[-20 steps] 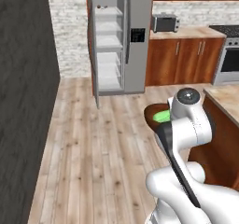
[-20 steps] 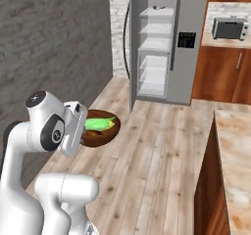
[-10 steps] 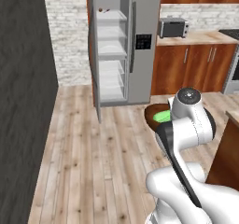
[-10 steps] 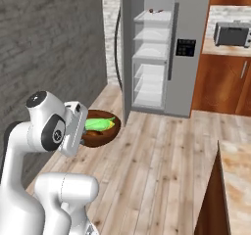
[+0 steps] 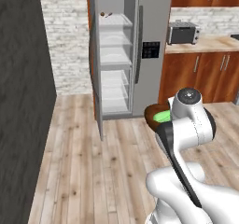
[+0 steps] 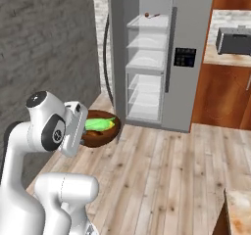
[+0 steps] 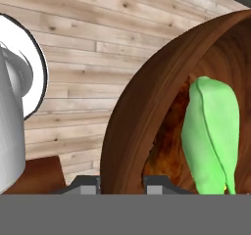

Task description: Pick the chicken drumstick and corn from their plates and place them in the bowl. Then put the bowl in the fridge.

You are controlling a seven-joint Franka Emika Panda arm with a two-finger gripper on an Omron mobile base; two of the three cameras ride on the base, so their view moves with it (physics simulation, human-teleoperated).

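My gripper (image 7: 120,182) is shut on the rim of the dark brown bowl (image 7: 131,116), one finger inside the wall and one outside. In the bowl lies the bright green corn (image 7: 211,131), with the reddish-brown chicken drumstick (image 7: 165,153) partly hidden beneath it. The bowl (image 5: 151,115) hangs in the air in front of my arm, corn (image 5: 162,117) showing over its rim. From the right, the bowl (image 6: 101,135) and corn (image 6: 100,125) sit just ahead of my hand. The fridge (image 5: 152,36) stands ahead with its left door (image 5: 95,73) open and white lower shelves bare. The plates are out of view.
A dark wall (image 5: 23,101) runs along the left. Wooden cabinets (image 5: 196,76) with a toaster oven (image 5: 183,32) on the counter stand right of the fridge (image 6: 188,58). Small items (image 6: 151,15) lie on the top shelf. A counter corner (image 6: 241,209) is near right. Wood floor lies between.
The whole picture has shifted: the base has moved, bringing the fridge closer and more to the middle. The bowl stays in my grip, unchanged relative to the arm.
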